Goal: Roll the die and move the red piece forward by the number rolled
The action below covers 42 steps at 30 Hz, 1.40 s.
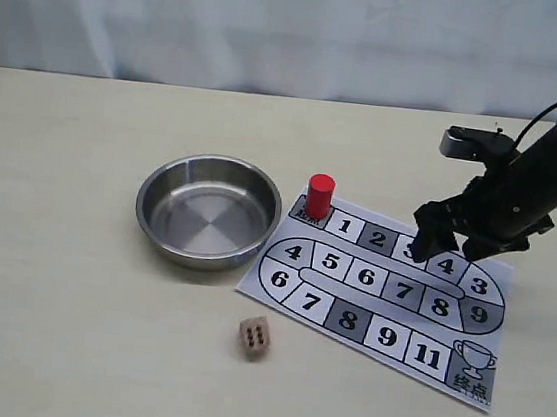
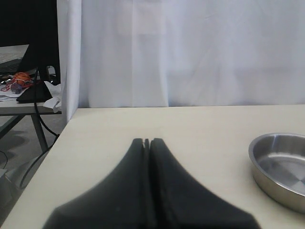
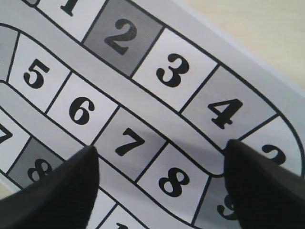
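Note:
The red piece (image 1: 320,194) stands upright on the start square at the upper left corner of the paper game board (image 1: 386,301). The tan die (image 1: 254,338) is still rolling on the table in front of the board's left end, with six pips facing the camera. My right gripper (image 1: 447,248) hovers open over the board's upper row near squares 3 and 4; its wrist view shows the board (image 3: 143,86) between the spread fingertips (image 3: 71,181), nothing held. My left gripper (image 2: 147,141) is shut and empty, off to the left, out of the exterior view.
A steel bowl (image 1: 209,211) sits empty left of the board, also showing as the bowl (image 2: 281,167) in the left wrist view. A white curtain (image 1: 279,27) backs the table. The table's left edge (image 2: 47,152) drops off beside a cluttered side table.

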Tool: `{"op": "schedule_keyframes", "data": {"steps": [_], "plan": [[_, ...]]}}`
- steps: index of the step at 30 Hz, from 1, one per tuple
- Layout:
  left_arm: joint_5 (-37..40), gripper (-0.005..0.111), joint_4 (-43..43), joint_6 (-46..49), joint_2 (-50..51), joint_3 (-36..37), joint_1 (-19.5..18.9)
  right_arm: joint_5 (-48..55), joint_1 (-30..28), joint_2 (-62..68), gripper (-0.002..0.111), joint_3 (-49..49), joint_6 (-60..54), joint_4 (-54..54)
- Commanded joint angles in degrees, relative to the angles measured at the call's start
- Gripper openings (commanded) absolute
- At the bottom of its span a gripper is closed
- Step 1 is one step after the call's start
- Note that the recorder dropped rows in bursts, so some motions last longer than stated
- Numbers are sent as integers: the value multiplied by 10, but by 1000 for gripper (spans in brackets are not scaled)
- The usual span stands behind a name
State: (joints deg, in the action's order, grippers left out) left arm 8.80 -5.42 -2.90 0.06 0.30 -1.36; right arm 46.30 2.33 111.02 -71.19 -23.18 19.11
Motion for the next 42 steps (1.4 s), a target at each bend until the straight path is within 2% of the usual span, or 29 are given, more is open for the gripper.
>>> {"op": "schedule_keyframes", "data": {"steps": [1, 11, 25, 32, 39, 42], "plan": [[-7, 0, 1, -1, -1, -3, 0, -9, -2, -6, 55, 2, 4, -11], [-7, 0, 1, -1, -1, -3, 0, 3, -2, -6, 4, 2, 25, -22], [-6, 0, 1, -1, -1, -3, 0, 60, 12, -74, 4, 2, 25, -22], [-6, 0, 1, -1, -1, -3, 0, 63, 115, -106, 4, 2, 13, -35], [-6, 0, 1, -1, -1, -3, 0, 68, 236, -112, 4, 2, 76, -121], [-6, 0, 1, -1, -1, -3, 0, 63, 280, -112, 4, 10, 78, -125]]}}
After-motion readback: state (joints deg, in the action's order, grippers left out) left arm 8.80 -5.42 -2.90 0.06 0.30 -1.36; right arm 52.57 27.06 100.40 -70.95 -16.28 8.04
